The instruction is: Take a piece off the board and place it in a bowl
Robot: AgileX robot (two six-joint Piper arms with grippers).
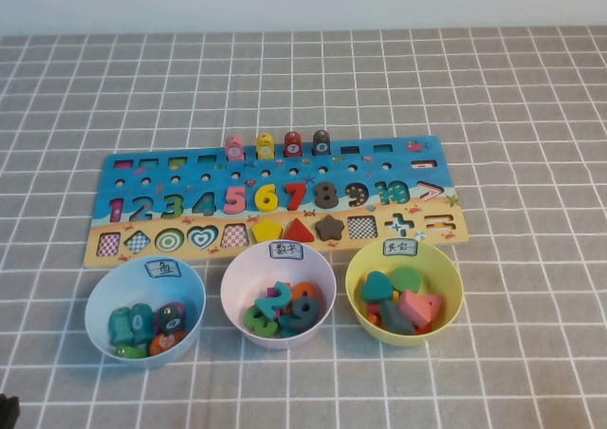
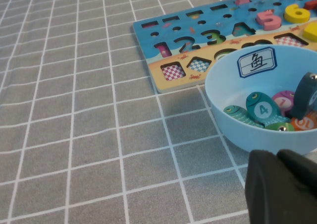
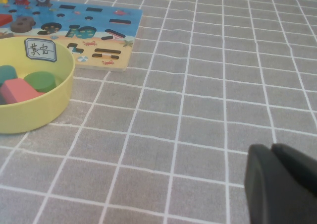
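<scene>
The long blue board (image 1: 285, 163) lies across the middle of the table, with numbers, shape pieces and several checkered slots. In front of its right end stands the yellow-green bowl (image 1: 357, 287). The pink square piece (image 1: 414, 307) lies inside it among other shape pieces. It also shows in the right wrist view as the pink piece (image 3: 17, 91) behind the bowl's rim (image 3: 59, 85). My left gripper (image 2: 277, 157) hangs shut and holds nothing, low over the cloth just in front of the pale blue bowl. My right gripper (image 3: 271, 149) is shut on nothing, over bare cloth to the right of the yellow-green bowl.
A pale blue bowl (image 1: 144, 310) with fish pieces and a pale pink bowl (image 1: 278, 294) with number pieces stand left of the yellow-green one. Coloured pegs (image 1: 278, 145) stand along the board's far edge. Grey checked cloth (image 1: 531, 353) covers the table.
</scene>
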